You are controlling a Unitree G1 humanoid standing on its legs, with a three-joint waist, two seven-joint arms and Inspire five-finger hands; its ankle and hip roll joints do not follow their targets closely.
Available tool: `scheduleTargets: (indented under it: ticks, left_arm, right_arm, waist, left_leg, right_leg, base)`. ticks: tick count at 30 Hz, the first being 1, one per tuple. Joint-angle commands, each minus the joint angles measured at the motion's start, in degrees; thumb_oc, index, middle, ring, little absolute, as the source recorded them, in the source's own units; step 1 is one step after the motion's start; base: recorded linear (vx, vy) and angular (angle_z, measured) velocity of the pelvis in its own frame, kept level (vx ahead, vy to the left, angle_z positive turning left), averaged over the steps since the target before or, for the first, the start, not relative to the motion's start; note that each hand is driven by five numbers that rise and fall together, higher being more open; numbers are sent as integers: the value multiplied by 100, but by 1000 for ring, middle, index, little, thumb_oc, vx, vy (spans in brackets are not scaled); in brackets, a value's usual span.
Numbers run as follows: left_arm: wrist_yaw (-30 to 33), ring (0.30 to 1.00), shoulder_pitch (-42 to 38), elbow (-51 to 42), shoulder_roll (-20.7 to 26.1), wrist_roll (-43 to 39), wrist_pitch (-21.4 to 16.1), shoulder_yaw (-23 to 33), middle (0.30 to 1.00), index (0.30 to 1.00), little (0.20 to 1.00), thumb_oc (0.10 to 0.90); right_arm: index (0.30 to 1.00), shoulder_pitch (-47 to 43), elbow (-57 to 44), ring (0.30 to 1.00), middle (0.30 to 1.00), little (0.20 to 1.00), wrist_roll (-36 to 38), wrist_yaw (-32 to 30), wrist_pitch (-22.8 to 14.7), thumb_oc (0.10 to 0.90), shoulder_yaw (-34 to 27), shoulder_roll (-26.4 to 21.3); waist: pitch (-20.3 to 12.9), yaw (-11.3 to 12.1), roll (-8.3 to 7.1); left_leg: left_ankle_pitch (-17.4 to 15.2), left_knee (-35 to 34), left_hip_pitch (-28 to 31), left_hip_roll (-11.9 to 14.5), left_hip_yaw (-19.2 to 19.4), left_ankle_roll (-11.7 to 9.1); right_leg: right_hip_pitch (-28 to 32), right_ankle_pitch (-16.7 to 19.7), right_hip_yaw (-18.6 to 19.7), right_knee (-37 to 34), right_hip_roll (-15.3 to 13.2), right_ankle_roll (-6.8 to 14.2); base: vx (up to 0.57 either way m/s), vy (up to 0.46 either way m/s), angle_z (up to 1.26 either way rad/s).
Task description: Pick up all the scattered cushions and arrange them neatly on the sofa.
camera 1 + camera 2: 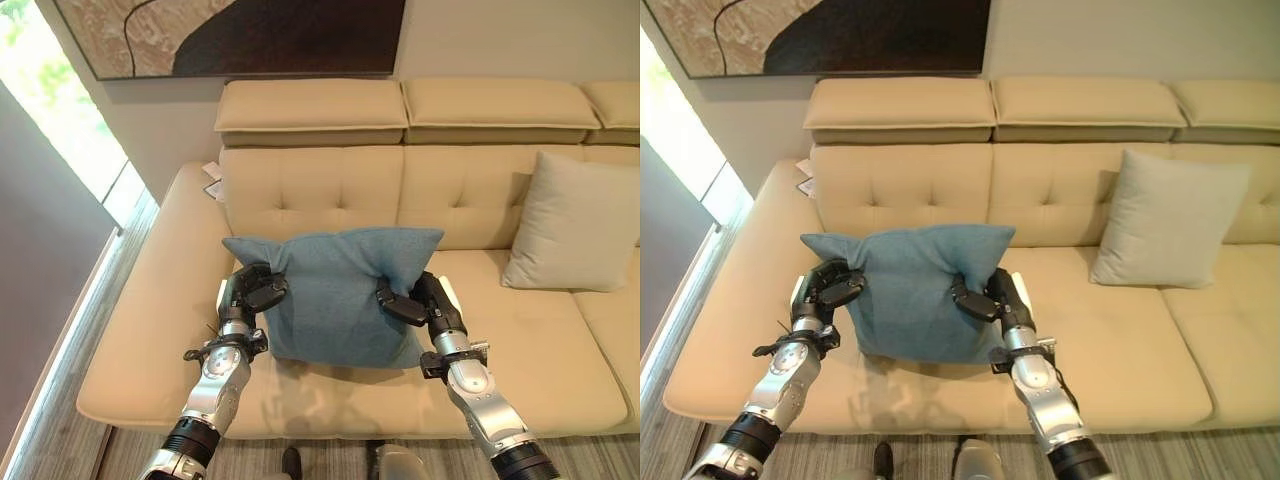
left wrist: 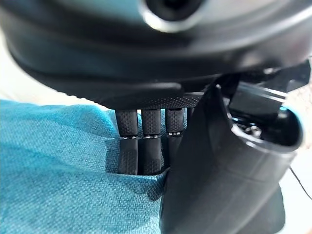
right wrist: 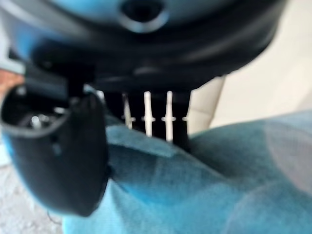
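While both hands, left hand [image 1: 252,290] and right hand [image 1: 412,300], pinch its sides, the blue cushion [image 1: 335,290] stands upright, puckered.

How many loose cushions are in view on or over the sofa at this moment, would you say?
2. A blue cushion is pinched between the left hand and the right hand over the sofa seat; a beige cushion leans against the backrest on the right. Others may lie out of view.

You can't see the sofa [image 1: 520,340] whole — its right end is cut off by the edge, as is the wall picture [image 1: 240,35] above. The blue cushion [image 1: 335,295] hides the seat and backrest behind it. The left hand's fingers [image 2: 129,146] sink into the fabric — tips hidden.
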Motion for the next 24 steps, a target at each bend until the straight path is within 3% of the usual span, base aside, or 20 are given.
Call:
scheduleTargets:
  ticks: [1,3,4,5,7,8,9,10,11,12,13,14,15,18,24]
  left_arm:
    - [-273,300,-187,-532,60,145,-631,231,300,300,300,400]
    - [-253,300,-156,-528,37,107,-613,243,300,300,300,400]
    - [-239,300,-152,-532,14,79,-614,232,300,300,300,400]
    - [-220,300,-144,-520,-3,87,-605,215,300,300,300,400]
    - [-212,300,-124,-471,-8,113,-601,220,300,300,300,400]
    - [-207,300,-131,-411,-19,116,-581,201,300,300,300,400]
    - [-208,300,-132,-408,-22,116,-582,201,300,300,300,400]
    - [-180,300,-116,-377,-3,140,-553,220,300,300,300,400]
    - [-157,300,-112,-363,23,138,-550,228,300,300,300,400]
    - [-157,300,-115,-362,25,138,-550,229,300,300,300,400]
    - [-142,300,-83,-375,50,128,-561,237,300,300,300,400]
    - [-102,300,-58,-376,83,116,-568,257,300,300,300,400]
    - [-125,300,19,-380,103,103,-605,304,300,300,300,400]
    - [-131,300,16,-289,102,129,-595,272,300,300,300,400]
    - [-188,300,-65,-136,274,354,-542,174,300,300,300,400]
  right_arm:
    - [300,-561,-655,300,300,300,257,-208,-946,400,-378,33]
    - [300,-503,-652,300,300,300,300,-227,-949,400,-386,-39]
    - [300,-498,-652,300,300,300,319,-262,-940,400,-383,-61]
    - [300,-494,-645,300,300,300,335,-286,-945,400,-380,-75]
    - [300,-508,-592,300,300,300,341,-314,-928,400,-379,-108]
    - [300,-518,-552,300,300,300,357,-318,-886,400,-365,-155]
    - [300,-518,-551,300,300,300,358,-317,-886,400,-365,-158]
    - [300,-517,-480,300,300,300,353,-292,-873,400,-342,-197]
    - [300,-548,-408,300,300,300,353,-291,-860,400,-313,-209]
    - [300,-553,-404,300,300,300,354,-291,-862,400,-313,-208]
    - [300,-565,-343,300,300,300,365,-284,-852,400,-285,-206]
    - [300,-594,-262,300,300,300,358,-305,-847,400,-265,-214]
    - [300,-603,-184,300,300,300,314,-280,-817,400,-264,-217]
    - [300,-464,-175,300,300,300,188,-281,-805,400,-341,-184]
    - [300,-498,31,300,300,300,18,-253,-743,400,-314,-229]
  waist:
    - [-810,50,-127]
    - [-754,77,-106]
    - [-706,95,-121]
    - [-655,122,-134]
    - [-612,142,-131]
    - [-620,141,-121]
    - [-618,153,-112]
    - [-667,189,-87]
    - [-681,244,-58]
    - [-692,239,-85]
    - [-689,299,-4]
    - [-698,376,42]
    - [-726,415,149]
    - [-844,359,207]
    - [-972,408,105]
  left_leg:
    - [-1318,991,634,-151,250,-246]
    - [-987,2386,88,84,357,-597]
    - [-807,2868,-143,147,379,-676]
    - [-658,3343,-355,203,427,-709]
    - [-650,3626,-531,289,527,-658]
    - [-743,3390,-727,548,715,-557]
    - [-759,3400,-722,559,724,-557]
    - [-970,2561,-638,862,744,-495]
    - [-757,1862,-612,979,599,-535]
    - [-691,1778,-592,948,609,-532]
    - [-426,1189,-570,1058,401,-605]
    - [50,674,-686,1081,91,-711]
    - [184,122,-629,1155,-71,-798]
    - [277,-133,-364,1131,4,-924]
    - [196,-338,-49,938,263,-808]
  right_leg:
    - [219,134,-51,-581,251,317]
    - [507,98,-128,-668,266,170]
    - [579,54,-119,-680,267,101]
    - [649,7,-132,-686,285,18]
    - [723,-65,-146,-692,303,-42]
    - [821,-186,-182,-708,257,-43]
    - [821,-191,-172,-704,266,-42]
    - [917,-275,-122,-752,235,52]
    - [951,-306,-60,-766,231,99]
    - [940,-288,-59,-779,204,99]
    - [987,-362,32,-767,261,120]
    - [1055,-415,128,-782,298,126]
    - [1163,-546,201,-738,344,159]
    - [1326,-554,196,-809,267,187]
    - [1366,-465,340,-930,58,322]
  base:
    - [260,-89,57]
    - [183,-114,34]
    - [35,-100,25]
    - [21,-83,15]
    - [44,-34,-4]
    - [67,17,1]
    - [191,87,-2]
    - [184,144,-1]
    - [177,138,-11]
    - [126,143,0]
    - [142,143,-11]
    - [268,249,-16]
    - [265,216,-39]
    - [171,127,-41]
    - [181,124,-11]
